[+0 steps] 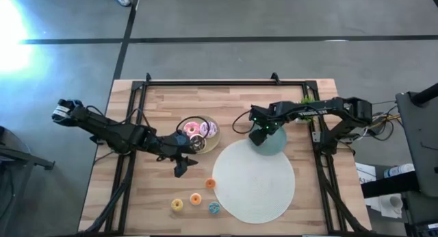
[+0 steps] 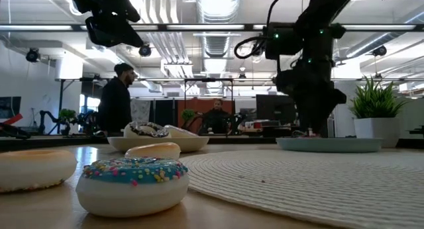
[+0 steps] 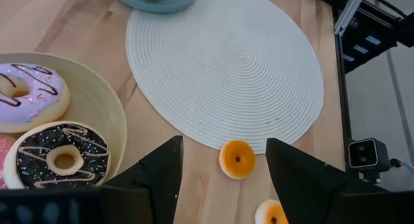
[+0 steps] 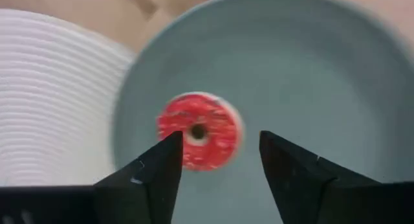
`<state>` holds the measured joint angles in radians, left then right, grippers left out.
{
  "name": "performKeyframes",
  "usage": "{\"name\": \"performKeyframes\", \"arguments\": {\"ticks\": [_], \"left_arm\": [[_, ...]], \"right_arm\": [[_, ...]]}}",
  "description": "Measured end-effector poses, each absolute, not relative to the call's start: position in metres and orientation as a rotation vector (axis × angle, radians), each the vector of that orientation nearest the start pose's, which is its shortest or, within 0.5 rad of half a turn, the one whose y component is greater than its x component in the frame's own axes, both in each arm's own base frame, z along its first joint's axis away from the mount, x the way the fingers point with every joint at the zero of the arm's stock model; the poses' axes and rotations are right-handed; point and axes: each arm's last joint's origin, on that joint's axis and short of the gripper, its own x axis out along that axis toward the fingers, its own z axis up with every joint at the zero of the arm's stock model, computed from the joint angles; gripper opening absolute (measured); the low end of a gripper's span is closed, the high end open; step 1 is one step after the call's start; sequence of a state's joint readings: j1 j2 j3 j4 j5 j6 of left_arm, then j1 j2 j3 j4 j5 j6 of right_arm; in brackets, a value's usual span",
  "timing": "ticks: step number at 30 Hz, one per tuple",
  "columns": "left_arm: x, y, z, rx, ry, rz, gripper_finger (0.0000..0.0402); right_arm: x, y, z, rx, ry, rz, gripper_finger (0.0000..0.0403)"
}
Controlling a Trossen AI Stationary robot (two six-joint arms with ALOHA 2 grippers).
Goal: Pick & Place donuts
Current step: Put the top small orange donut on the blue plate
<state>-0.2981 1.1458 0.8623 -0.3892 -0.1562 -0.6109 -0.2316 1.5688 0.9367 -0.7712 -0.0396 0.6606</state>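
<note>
From above, my right pincer (image 1: pixel 261 135) hangs over the round teal plate (image 1: pixel 277 142); my left pincer (image 1: pixel 183 163) waits beside the beige bowl (image 1: pixel 213 138). My right wrist shows spread, released fingers (image 4: pixel 145 179) above the small red toy donut (image 4: pixel 199 130) on that plate. My left wrist shows open fingers (image 3: pixel 155 179) near an orange mini donut (image 3: pixel 237 158).

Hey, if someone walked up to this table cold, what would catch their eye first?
Probably the big white round mat in the middle of the wooden table. Next, the right gripper, open, above a red donut lying on the teal plate at the mat's far edge. The left gripper, also open, hangs between the beige plate of larger iced donuts and an orange mini donut.
</note>
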Motion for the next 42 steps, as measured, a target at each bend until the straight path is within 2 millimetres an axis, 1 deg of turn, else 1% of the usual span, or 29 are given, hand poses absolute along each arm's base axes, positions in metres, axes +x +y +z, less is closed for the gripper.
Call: {"name": "performKeyframes", "arguments": {"ticks": [3,6,8,11,12,13,15,16,17,18,19,22,24,27,29,31,33,35,37,40,42], "left_arm": [[0.228,-0.066,0.272,-0.432,0.686,0.071,0.0195],[0.227,-0.067,0.271,-0.417,0.703,0.062,0.0195],[0.226,-0.069,0.27,-0.376,0.718,0.043,0.0195],[0.223,-0.073,0.267,-0.3,0.751,0.011,0.0195],[0.223,-0.074,0.265,-0.282,0.762,0.004,0.0195],[0.223,-0.075,0.264,-0.276,0.771,0.001,0.0195],[0.224,-0.077,0.263,-0.279,0.778,0.0,0.0195],[0.225,-0.078,0.261,-0.283,0.783,-0.003,0.0195],[0.226,-0.08,0.26,-0.287,0.787,-0.006,0.0195],[0.228,-0.082,0.257,-0.282,0.796,-0.012,0.0195],[0.228,-0.085,0.254,-0.267,0.813,-0.021,0.0195],[0.23,-0.096,0.244,-0.208,0.862,-0.054,0.0195],[0.229,-0.102,0.237,-0.188,0.911,-0.059,0.0195],[0.226,-0.108,0.232,-0.224,0.951,-0.029,0.0195],[0.224,-0.111,0.232,-0.257,0.951,-0.006,0.0195],[0.22,-0.114,0.234,-0.285,0.942,0.012,0.0195],[0.216,-0.117,0.238,-0.302,0.92,0.027,0.0195],[0.209,-0.119,0.242,-0.306,0.901,0.057,0.0195],[0.201,-0.12,0.246,-0.303,0.873,0.104,0.0195],[0.189,-0.122,0.251,-0.311,0.834,0.159,0.0195],[0.185,-0.123,0.255,-0.328,0.8,0.178,0.0195]], "right_arm": [[0.264,-0.047,0.188,0.523,1.302,-0.59,0.0203],[0.272,-0.022,0.203,0.307,1.265,-0.393,0.0203],[0.281,0.0,0.212,0.179,1.214,-0.236,0.0203],[0.295,0.034,0.218,0.016,1.115,-0.045,0.0203],[0.301,0.043,0.22,0.013,1.077,-0.018,0.0203],[0.307,0.049,0.22,0.05,1.052,-0.013,0.0203],[0.322,0.054,0.221,0.222,1.003,-0.017,0.0203],[0.33,0.054,0.22,0.306,0.99,-0.009,0.0203],[0.338,0.055,0.219,0.351,0.982,0.01,0.0203],[0.346,0.056,0.218,0.355,0.975,0.029,0.0203],[0.353,0.062,0.217,0.316,0.964,0.058,0.0203],[0.375,0.083,0.219,0.098,0.94,0.151,0.02],[0.385,0.095,0.217,-0.04,0.963,0.199,0.0196],[0.402,0.105,0.214,-0.23,0.967,0.223,0.0189],[0.41,0.113,0.213,-0.345,0.941,0.267,0.0184],[0.416,0.126,0.209,-0.438,0.919,0.327,0.018],[0.419,0.138,0.199,-0.481,0.926,0.374,0.0177],[0.42,0.148,0.186,-0.495,0.948,0.401,0.0174],[0.42,0.156,0.179,-0.495,0.95,0.405,0.0173],[0.422,0.168,0.175,-0.495,0.901,0.409,0.0173],[0.424,0.175,0.172,-0.502,0.869,0.402,0.0173]]}}
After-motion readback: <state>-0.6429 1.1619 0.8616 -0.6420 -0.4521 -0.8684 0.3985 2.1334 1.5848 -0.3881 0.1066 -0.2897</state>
